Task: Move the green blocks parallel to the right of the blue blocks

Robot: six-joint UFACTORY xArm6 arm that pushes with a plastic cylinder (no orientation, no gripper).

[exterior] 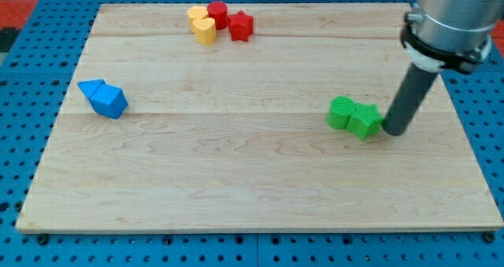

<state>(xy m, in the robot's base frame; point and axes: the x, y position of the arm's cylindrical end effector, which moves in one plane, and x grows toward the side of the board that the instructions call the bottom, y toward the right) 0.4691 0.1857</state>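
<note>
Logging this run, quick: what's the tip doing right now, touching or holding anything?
My tip: no fingers, holds nothing; it sits at the view's right of the green blocks, touching or nearly so.

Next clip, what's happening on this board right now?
A robot arm with a plain dark rod is pushing blocks around a wooden board. My tip sits right at the view's right edge of the two green blocks, which lie side by side toward the view's right. The two blue blocks are far off at the view's left. Two yellow blocks and two red blocks are bunched at the view's top, away from the tip.
</note>
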